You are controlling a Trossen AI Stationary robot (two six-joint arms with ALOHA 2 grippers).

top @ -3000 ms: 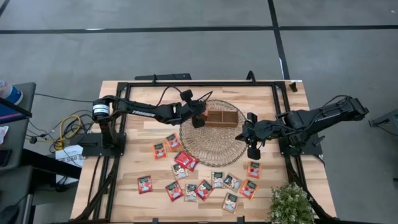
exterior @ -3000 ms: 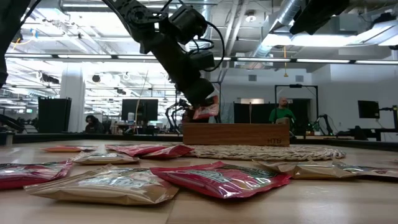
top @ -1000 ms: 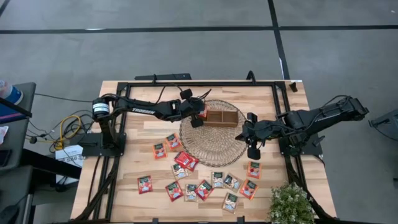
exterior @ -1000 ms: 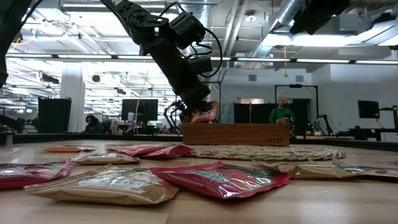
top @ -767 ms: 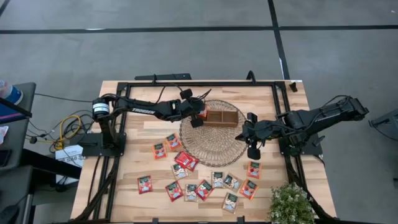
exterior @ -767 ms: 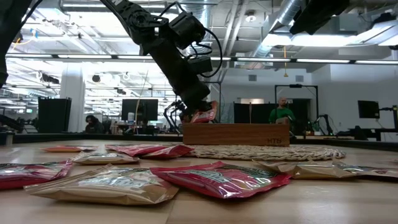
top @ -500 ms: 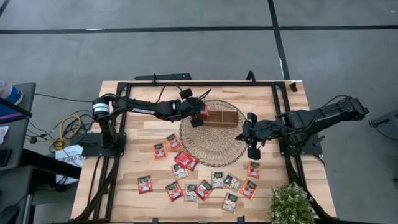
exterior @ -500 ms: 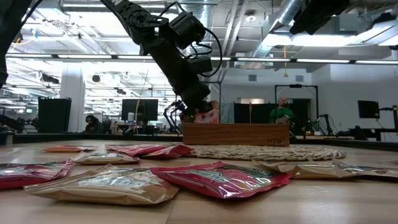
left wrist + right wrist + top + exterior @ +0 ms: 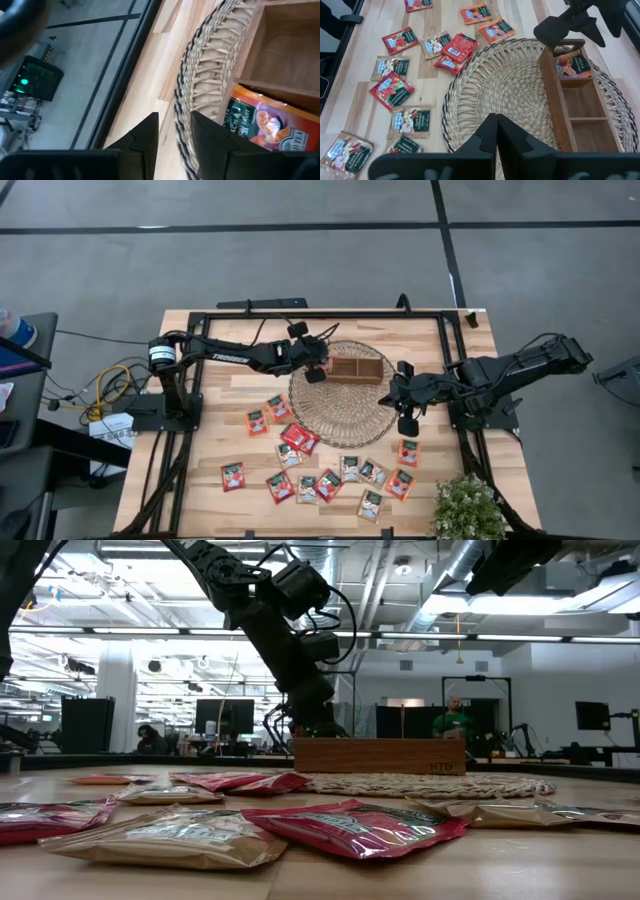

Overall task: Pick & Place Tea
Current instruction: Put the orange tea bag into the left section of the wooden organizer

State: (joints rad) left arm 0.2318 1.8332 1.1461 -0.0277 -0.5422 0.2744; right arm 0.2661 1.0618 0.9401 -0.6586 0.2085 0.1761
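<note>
Here the wooden table (image 9: 225, 395) carries a round wicker mat (image 9: 345, 405), and a brown wooden three-compartment tray (image 9: 357, 370) stands on the far part of that mat.

The left arm reaches from the table's left side across to the tray. The left gripper (image 9: 318, 362) hangs over the tray's left end compartment. Its jaws stand parted and hold nothing; the left wrist view shows a clear gap between the two dark fingers (image 9: 145, 137), with the mat's woven rim in that gap.

The right arm rests at the table's right side. The right gripper (image 9: 405, 420) hangs high above the mat's right edge. Its jaws are pressed together and hold nothing, as the right wrist view shows.

One orange tea sachet (image 9: 572, 66) lies flat in the tray's end compartment beneath the left gripper, clear of the fingers. The tray's other two compartments show bare wood in the right wrist view.

The remaining tea sachets (image 9: 315, 470), red-orange and pale beige, lie scattered on the table between the mat and the near edge. Two sachets (image 9: 268, 414) lie just beside the mat's left rim. One sachet (image 9: 408, 452) lies near the mat's right side.

A potted plant (image 9: 468, 508) stands at the near right corner.
</note>
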